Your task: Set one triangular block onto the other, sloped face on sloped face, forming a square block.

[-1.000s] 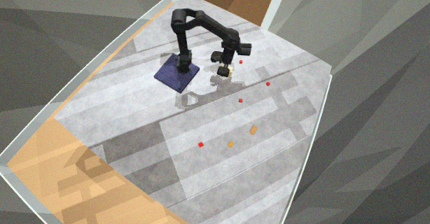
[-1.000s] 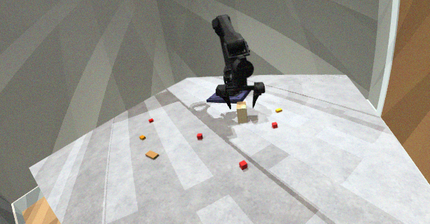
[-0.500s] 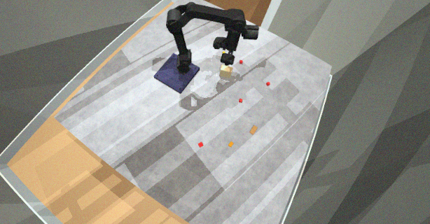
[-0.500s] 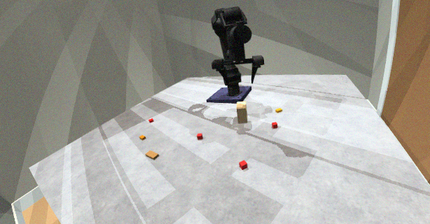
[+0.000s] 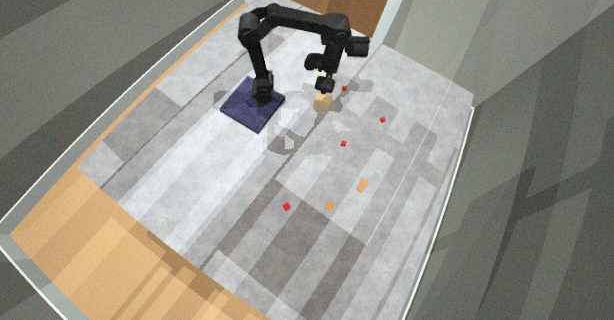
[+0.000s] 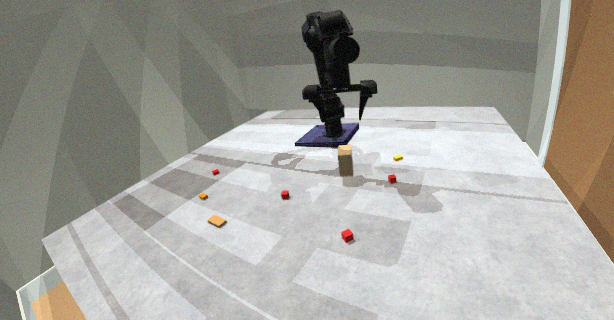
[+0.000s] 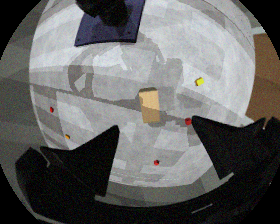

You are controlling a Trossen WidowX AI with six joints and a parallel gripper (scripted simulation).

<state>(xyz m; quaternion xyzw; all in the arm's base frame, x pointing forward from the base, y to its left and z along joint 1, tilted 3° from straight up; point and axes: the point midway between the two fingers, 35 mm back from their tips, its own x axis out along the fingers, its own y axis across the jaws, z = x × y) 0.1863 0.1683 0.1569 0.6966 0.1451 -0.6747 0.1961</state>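
Since the two pale wooden triangular blocks (image 5: 322, 102) (image 6: 345, 161) (image 7: 150, 106) appear to stand together as one upright body, we judge the stacking itself done and the step in hand to be the clean withdrawal. Taking the top view left to right, we start with the square navy base plate (image 5: 239, 105) (image 6: 314, 138) (image 7: 98, 36), toward the upper-left edge of the grey patterned worktop (image 5: 200, 174) (image 6: 465, 234) (image 7: 106, 90). Next, well in from the lower-left edge, lies a small red cube (image 5: 286, 206) (image 6: 215, 172) (image 7: 51, 109).

Our paired blocks stand between the base plate and the worktop's upper-right edge. Over them hangs the black two-fingered gripper (image 5: 325, 80) (image 6: 343, 118) (image 7: 156, 124), released and spread wide, with nothing in its grasp; the exterior view shows its tips above the blocks' top. Farther right, a flat tan rectangular piece (image 5: 362, 185) (image 6: 217, 221) lies toward the right-hand edge, and another red cube (image 5: 383, 119) (image 6: 347, 236) (image 7: 156, 162) lies on the side toward the right corner.

We cannot make out the seam, so we cannot confirm that the ends are even. If they are, our next move calls for a straight lift with the fingers kept apart, then a halt clear of everything; a sideways drift while low could clip the upper block.
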